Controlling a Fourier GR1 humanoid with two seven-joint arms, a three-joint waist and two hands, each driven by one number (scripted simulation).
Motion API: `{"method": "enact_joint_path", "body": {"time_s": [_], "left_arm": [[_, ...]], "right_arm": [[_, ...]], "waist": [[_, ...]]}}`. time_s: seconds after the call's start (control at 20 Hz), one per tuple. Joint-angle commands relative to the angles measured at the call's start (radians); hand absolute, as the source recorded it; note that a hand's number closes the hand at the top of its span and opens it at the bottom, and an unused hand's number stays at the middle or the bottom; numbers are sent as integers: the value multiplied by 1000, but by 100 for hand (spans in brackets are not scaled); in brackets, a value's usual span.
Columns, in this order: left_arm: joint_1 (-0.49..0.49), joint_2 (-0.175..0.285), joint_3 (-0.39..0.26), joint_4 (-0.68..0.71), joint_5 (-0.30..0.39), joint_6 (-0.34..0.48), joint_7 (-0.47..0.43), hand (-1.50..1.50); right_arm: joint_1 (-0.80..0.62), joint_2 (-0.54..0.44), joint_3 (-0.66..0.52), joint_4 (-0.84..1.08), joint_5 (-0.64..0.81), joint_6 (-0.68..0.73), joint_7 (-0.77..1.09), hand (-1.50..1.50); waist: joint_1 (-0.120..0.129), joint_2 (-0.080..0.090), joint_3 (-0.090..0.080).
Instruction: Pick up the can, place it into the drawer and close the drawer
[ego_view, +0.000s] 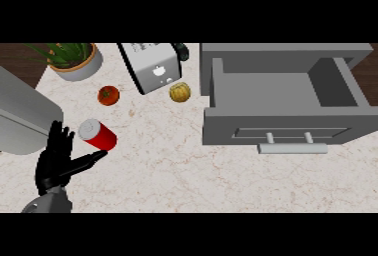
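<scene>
Marble tabletop fills the view. Grey drawer at 3 o'clock, pulled open. At 12 a toaster, at 11 a potted plant. At 8 the left robot hand, fingers straight & spread, holding nothing, thumb tip just beside the red can. The can sits on the tabletop at 9, well apart from the drawer. A tomato & yellow fruit sit btw. plant & drawer.

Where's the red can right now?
In the head view, the red can lies left on the counter, beside the open left hand, with the tomato beyond.
</scene>
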Motion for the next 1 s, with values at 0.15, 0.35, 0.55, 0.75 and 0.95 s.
{"method": "enact_joint_path", "body": {"time_s": [0.15, 0.35, 0.55, 0.75, 0.95], "left_arm": [[-58, 9, 20, 209, 39, -38, -133, -150], [-81, 22, 20, 252, 67, -65, -131, -150], [-203, 6, 26, 377, 66, -20, -170, -150], [-179, 20, 39, 430, 102, -71, -230, -150], [-271, 55, 68, 555, 131, -114, -271, 150]], "right_arm": [[-7, 11, -38, 34, 7, 55, -23, -150], [24, 26, -55, -71, -70, 26, 73, -150], [-89, -43, -47, 42, -9, 6, 69, -150], [7, 44, -46, -85, -45, 25, 98, -150], [20, 45, -64, -22, -43, 78, 32, -150]], "waist": [[0, 0, 0], [-1, -1, 0], [0, 1, 0], [-1, 0, 0], [-6, 1, 0]]}}
